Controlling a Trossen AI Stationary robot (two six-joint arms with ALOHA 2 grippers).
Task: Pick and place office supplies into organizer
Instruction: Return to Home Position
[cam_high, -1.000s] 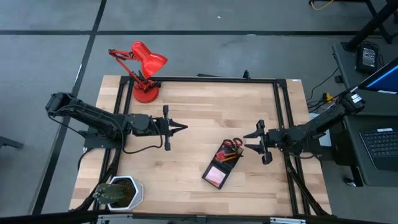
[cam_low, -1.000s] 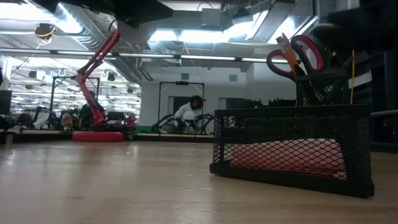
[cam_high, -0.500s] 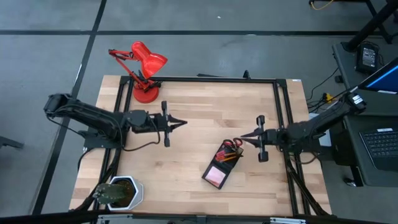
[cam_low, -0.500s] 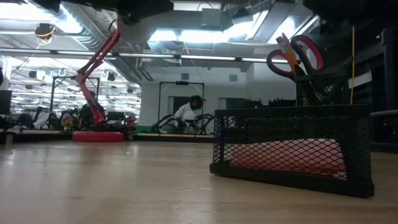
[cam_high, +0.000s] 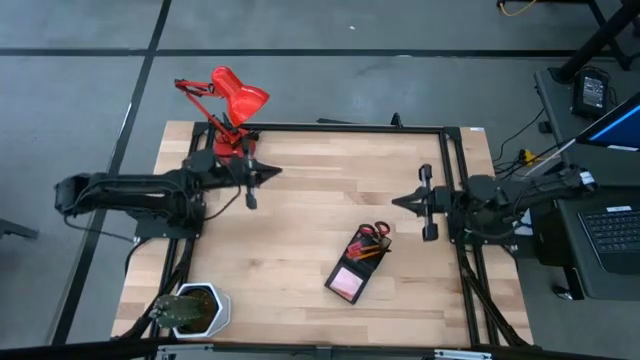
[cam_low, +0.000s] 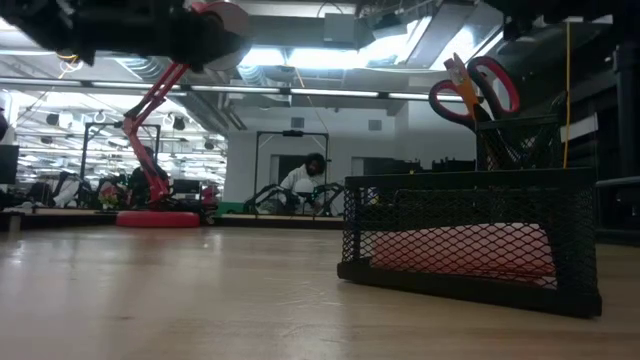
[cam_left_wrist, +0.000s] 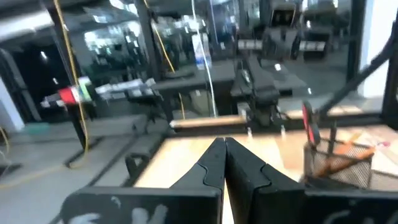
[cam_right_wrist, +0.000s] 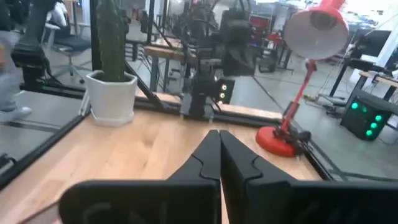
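The organizer (cam_high: 356, 263), a black mesh tray, stands flat on the wooden table right of centre. Red-handled scissors (cam_high: 375, 233) stick up from its far end, handles up (cam_low: 478, 88). Orange pencils (cam_high: 368, 252) lie in it, and a pink sticky-note pad (cam_high: 347, 284) fills its near compartment. My right gripper (cam_high: 394, 202) hovers shut, above and to the far right of the organizer, holding nothing. My left gripper (cam_high: 275, 171) is shut and empty near the red lamp's base. Both wrist views show the fingers closed together (cam_left_wrist: 224, 147) (cam_right_wrist: 219, 138).
A red desk lamp (cam_high: 232, 110) stands at the table's far left, close to my left gripper. A plant in a white pot (cam_high: 192, 308) sits at the near left corner. A black frame rail (cam_high: 450, 190) runs along the table's right side. A person sits in the room beyond (cam_low: 305, 180).
My right gripper has shut with nothing in it and drawn back from the organizer toward the table's far right. My left gripper, shut throughout, has pulled back toward the far left, ending near the lamp's base. The organizer and its contents have not moved.
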